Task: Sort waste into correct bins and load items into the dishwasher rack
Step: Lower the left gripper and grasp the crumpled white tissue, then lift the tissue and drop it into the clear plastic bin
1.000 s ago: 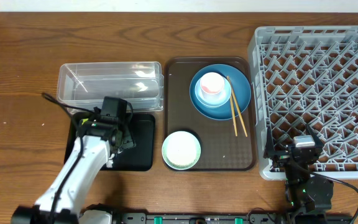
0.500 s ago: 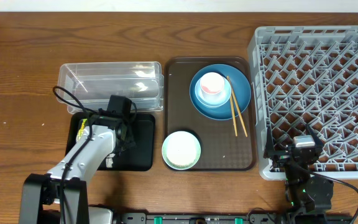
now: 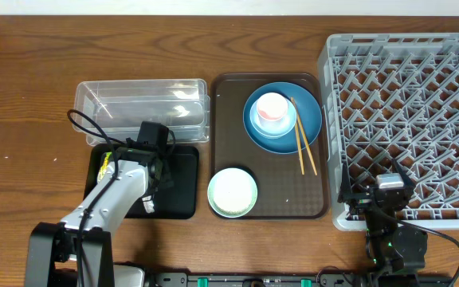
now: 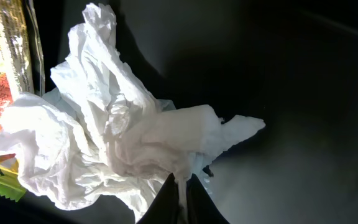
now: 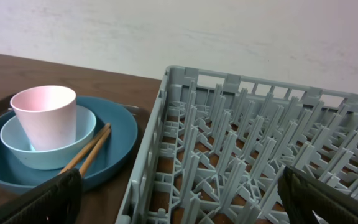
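The left claw (image 4: 178,191) has snapped shut within the last second. Its two dark fingers are now pinched together on a fold of the crumpled white tissue (image 4: 117,143), at the bottom centre of the left wrist view. The tissue lies in the shallow black rectangular tray (image 3: 185,182), lower left of the overhead frame, touching the small yellow-green snack wrapper (image 4: 2,81) at the wrist view's left edge. Half a second ago the arm hung over the same spot, so only the jaws moved. The grasp looks made, and a lift is probably next, perhaps toward the clear rectangular plastic tub (image 3: 142,108) just above the tray. The right claw (image 5: 179,202) gapes wide and empty at the lower edge of the large grey pegged plastic rack (image 3: 421,96). The large blue plate (image 3: 309,119) and wooden chopsticks (image 3: 303,143) sit unloaded on the dark brown serving tray (image 3: 293,199).
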Motion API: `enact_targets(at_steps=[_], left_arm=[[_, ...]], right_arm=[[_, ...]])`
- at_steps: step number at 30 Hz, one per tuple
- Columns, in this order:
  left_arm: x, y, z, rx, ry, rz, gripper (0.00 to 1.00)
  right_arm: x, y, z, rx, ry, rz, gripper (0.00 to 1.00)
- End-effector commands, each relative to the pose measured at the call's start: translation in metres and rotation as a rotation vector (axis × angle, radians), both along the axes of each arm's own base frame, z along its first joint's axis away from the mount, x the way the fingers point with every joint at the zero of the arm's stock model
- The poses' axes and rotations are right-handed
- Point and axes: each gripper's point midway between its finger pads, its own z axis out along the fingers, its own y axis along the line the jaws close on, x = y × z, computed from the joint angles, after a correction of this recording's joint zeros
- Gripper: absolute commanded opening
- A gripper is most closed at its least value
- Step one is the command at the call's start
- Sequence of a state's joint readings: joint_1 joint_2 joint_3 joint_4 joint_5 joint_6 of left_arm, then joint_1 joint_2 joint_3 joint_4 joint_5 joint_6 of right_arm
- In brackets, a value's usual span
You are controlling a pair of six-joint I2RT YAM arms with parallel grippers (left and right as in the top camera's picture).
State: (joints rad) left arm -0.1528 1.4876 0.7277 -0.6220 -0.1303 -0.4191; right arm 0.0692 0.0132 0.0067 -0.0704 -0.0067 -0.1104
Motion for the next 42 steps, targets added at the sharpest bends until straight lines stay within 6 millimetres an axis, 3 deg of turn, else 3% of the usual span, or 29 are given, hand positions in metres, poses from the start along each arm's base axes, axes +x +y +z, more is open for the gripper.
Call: enact_targets(at_steps=[1, 5, 9, 19, 23, 29, 31, 34, 42], left_arm=[[-0.001, 0.002, 0.004, 0.008, -0.008, -0.001, 0.06], [0.000, 0.001, 0.026, 0.000, -0.060, -0.006, 0.06], [0.003, -0.008, 0.060, -0.065, -0.165, -0.015, 0.06], [0.009, -0.043, 0.141, -0.300, -0.434, -0.076, 0.06], [0.027, -0.048, 0.178, -0.324, -0.525, -0.093, 0.06], [0.070, -0.054, 0.233, -0.328, -0.679, -0.131, 0.07], [0.088, -0.057, 0.237, -0.331, -0.710, -0.136, 0.07], [0.111, -0.060, 0.228, -0.324, -0.718, -0.142, 0.08], [0.156, -0.064, 0.172, -0.299, -0.637, -0.146, 0.11]], right_arm=[[0.000, 0.002, -0.001, -0.004, 0.004, 0.005, 0.99], [0.000, 0.002, -0.002, -0.004, 0.005, 0.005, 0.99], [0.000, 0.002, -0.001, -0.004, 0.004, 0.005, 0.99], [0.000, 0.002, -0.002, -0.004, 0.005, 0.005, 0.99], [0.000, 0.002, -0.002, -0.004, 0.005, 0.005, 0.99], [0.000, 0.002, -0.001, -0.004, 0.004, 0.005, 0.99], [0.000, 0.002, -0.002, -0.004, 0.005, 0.005, 0.99], [0.000, 0.002, -0.002, -0.004, 0.005, 0.005, 0.99], [0.000, 0.002, -0.002, -0.004, 0.005, 0.005, 0.99]])
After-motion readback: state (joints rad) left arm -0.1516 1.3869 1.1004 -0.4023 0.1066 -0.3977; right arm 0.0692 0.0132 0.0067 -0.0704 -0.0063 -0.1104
